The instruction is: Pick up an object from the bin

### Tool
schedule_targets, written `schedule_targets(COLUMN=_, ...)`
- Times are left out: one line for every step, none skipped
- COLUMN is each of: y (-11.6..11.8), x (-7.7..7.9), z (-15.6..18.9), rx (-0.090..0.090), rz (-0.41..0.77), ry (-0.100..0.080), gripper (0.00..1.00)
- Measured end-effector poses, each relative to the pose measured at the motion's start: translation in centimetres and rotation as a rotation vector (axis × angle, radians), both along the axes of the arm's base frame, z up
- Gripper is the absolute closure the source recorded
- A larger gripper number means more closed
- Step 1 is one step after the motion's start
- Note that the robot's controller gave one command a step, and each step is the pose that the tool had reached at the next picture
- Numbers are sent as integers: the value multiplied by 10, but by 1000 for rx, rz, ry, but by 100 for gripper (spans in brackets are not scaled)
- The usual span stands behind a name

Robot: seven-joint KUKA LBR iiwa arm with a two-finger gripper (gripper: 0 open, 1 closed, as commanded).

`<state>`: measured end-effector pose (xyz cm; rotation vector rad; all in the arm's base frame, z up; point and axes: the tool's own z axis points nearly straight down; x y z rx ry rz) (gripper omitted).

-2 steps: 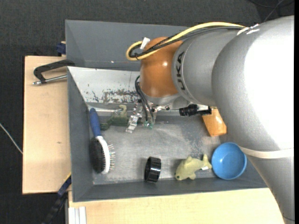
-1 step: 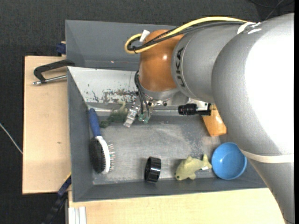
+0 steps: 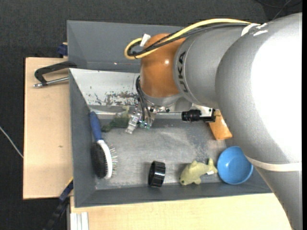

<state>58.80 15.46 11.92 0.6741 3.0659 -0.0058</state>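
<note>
The arm [image 3: 249,80] hides the bin [image 3: 79,128] from 1 to 4 o'clock, covering part of an orange block [image 3: 220,128] and a blue bowl [image 3: 232,166]; a dark green thing [image 3: 111,124] at 9 o'clock is too small to identify.

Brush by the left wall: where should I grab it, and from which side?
Probably the slim blue handle, from straight above, closing across its narrow width. The hairbrush lies on its edge on the bin floor; its head is wider and bristly, likely a poorer hold.
</note>
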Motion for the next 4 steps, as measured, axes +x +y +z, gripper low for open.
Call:
schedule_targets(y=-6, x=-2, z=3, rx=4, rz=11, ry=2, gripper=100)
schedule_targets(y=-5, x=-2, z=3, rx=4, rz=12, ry=1, gripper=0)
schedule_targets(y=0, x=5, z=-47, rx=7, rz=-181, ry=-2, gripper=0)
schedule_targets(y=-1, x=8, z=-44, rx=6, rz=-181, ry=-14, gripper=100)
